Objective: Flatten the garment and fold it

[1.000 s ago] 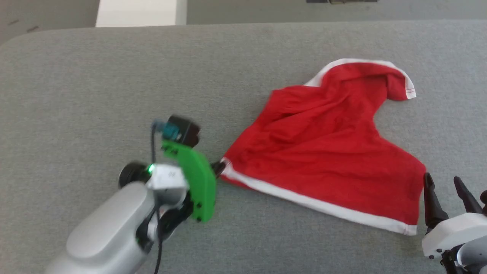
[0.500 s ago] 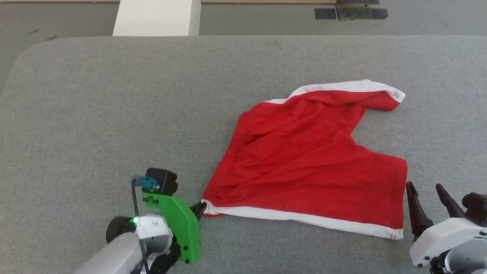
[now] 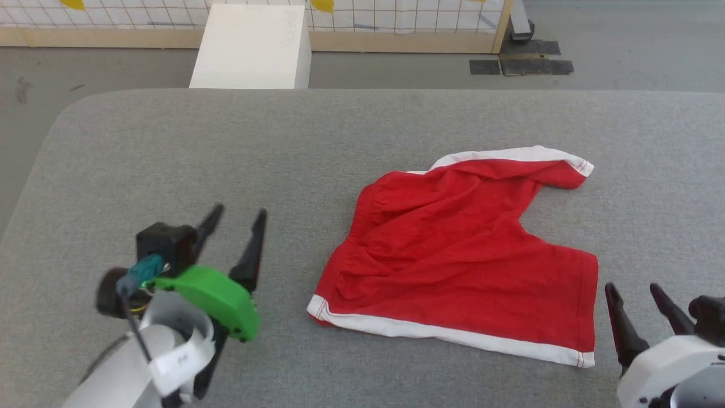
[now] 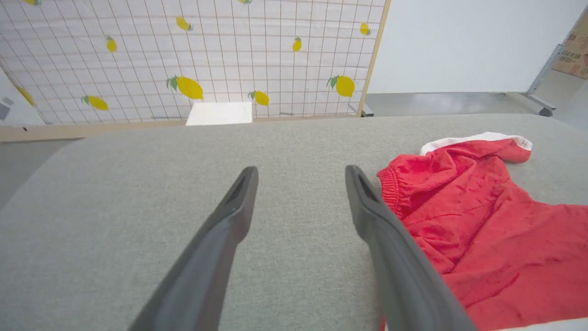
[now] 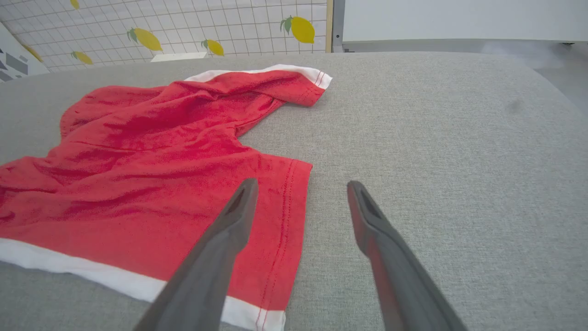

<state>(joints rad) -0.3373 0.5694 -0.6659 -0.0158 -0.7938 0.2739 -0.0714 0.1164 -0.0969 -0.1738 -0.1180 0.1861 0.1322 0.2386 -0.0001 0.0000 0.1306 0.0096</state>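
Observation:
The garment (image 3: 464, 260), red shorts with white side stripes, lies spread on the grey table right of centre, waistband to the left, legs to the right, the far leg (image 3: 544, 167) still creased. It also shows in the left wrist view as the garment (image 4: 482, 225) and in the right wrist view as the garment (image 5: 151, 151). My left gripper (image 3: 235, 217) hovers open left of the shorts, apart from them, nothing between its fingers (image 4: 229, 216). My right gripper (image 3: 631, 288) stands open by the near leg's hem corner, both fingers just right of the cloth's edge.
The grey padded table (image 3: 226, 147) has a rounded far-left corner. Behind it stand a white box (image 3: 252, 48), a wooden-framed screen with a lemon print (image 4: 183, 59) and dark floor mats (image 3: 521, 59).
My left gripper has let go of the shorts' waistband corner, opened and swung left, its fingers now pointing away. The head camera has tilted up, showing more of the floor. The right gripper is unchanged.

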